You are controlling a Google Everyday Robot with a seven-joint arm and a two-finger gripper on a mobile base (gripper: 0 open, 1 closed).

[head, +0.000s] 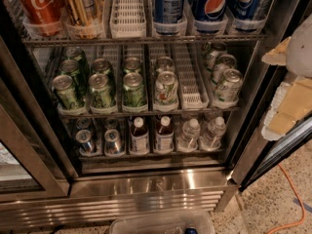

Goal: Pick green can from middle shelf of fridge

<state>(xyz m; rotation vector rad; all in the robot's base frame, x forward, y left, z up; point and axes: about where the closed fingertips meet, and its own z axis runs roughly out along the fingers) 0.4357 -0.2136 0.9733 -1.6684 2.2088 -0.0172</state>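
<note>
The fridge stands open in front of me. Its middle shelf holds lanes of cans. Dark green cans fill the three left lanes, with front cans on the left, in the middle and on the right. Paler white-and-green cans sit right of them, and more stand at the far right. My gripper is at the right edge, outside the fridge by the door frame. It is open, empty and well right of the green cans.
The top shelf holds a red cola can, a gold can and blue cans. The bottom shelf holds cans and small bottles. A clear plastic bin sits on the floor in front. An orange cable lies at the lower right.
</note>
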